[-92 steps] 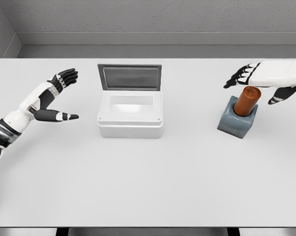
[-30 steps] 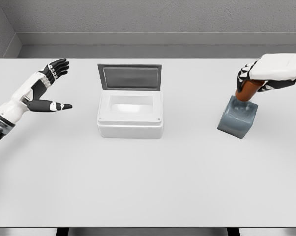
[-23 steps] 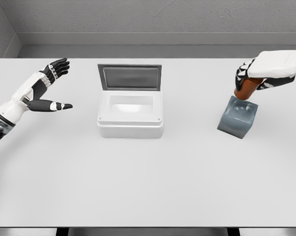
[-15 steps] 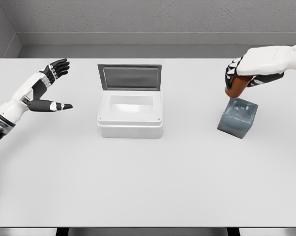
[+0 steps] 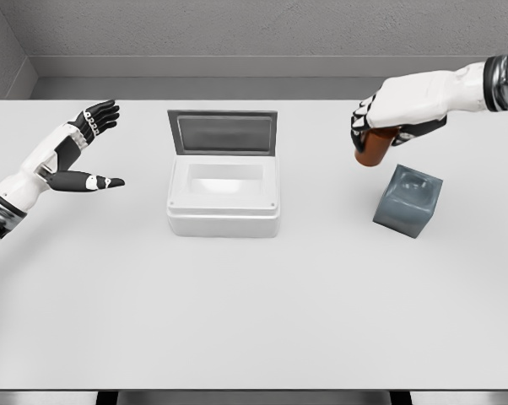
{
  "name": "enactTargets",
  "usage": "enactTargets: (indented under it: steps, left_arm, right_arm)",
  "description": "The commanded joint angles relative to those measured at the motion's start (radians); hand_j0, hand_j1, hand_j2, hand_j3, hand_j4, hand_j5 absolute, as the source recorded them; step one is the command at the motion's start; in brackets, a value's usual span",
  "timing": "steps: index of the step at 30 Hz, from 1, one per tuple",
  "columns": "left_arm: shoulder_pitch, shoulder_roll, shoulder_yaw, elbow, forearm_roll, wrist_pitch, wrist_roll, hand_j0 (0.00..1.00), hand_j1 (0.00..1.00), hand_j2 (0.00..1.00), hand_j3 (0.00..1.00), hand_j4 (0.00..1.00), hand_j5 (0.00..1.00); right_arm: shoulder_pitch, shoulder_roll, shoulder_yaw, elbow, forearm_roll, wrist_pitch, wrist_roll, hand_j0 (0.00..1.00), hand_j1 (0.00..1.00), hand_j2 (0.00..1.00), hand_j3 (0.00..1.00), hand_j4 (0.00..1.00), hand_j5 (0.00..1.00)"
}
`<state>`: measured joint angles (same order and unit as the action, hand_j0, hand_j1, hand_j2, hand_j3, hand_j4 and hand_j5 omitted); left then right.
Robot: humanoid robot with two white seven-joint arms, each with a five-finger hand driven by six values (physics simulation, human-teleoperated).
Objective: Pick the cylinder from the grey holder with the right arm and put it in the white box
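table point(image 5: 254, 312) – white, carries all | white box point(image 5: 224, 213) – lid up, left of centre | grey holder point(image 5: 408, 201) – right side | left robot hand point(image 5: 78, 156) – fingers spread, holding nothing | right robot hand point(image 5: 381, 116) – clenched around cylinder point(image 5: 372, 151), held in the air between box and holder

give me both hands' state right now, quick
Left hand: open, fingers spread, holding nothing.
Right hand: closed on the cylinder, lifted clear of the grey holder.
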<state>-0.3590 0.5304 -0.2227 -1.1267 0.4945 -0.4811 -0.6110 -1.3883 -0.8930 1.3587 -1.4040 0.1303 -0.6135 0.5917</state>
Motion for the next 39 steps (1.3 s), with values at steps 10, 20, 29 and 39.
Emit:
enactTargets:
  steps: [10, 20, 29, 39]
  left_arm:
    - [0.0, 0.0, 0.0, -0.001, 0.006, 0.001, 0.0, 1.0, 1.0, 1.0, 1.0, 1.0, 1.0]
    - [0.002, 0.0, 0.0, -0.001, 0.006, 0.001, 0.0, 1.0, 1.0, 1.0, 1.0, 1.0, 1.0]
    - [0.002, 0.0, 0.0, -0.001, 0.006, 0.001, 0.0, 1.0, 1.0, 1.0, 1.0, 1.0, 1.0]
    - [0.003, 0.002, -0.001, -0.001, 0.006, 0.001, 0.0, 1.0, 1.0, 1.0, 1.0, 1.0, 1.0]
  right_arm:
    - [-0.014, 0.062, 0.004, 0.0, 0.002, 0.003, 0.011, 0.39, 0.39, 0.39, 0.39, 0.39, 0.39]
    - [-0.035, 0.131, 0.017, 0.0, 0.002, 0.003, 0.019, 0.39, 0.39, 0.39, 0.39, 0.39, 0.39]
    - [-0.064, 0.204, 0.05, 0.003, 0.002, 0.003, 0.019, 0.38, 0.38, 0.38, 0.38, 0.38, 0.38]
    - [-0.084, 0.224, 0.059, -0.018, 0.002, 0.003, 0.019, 0.38, 0.38, 0.38, 0.38, 0.38, 0.38]
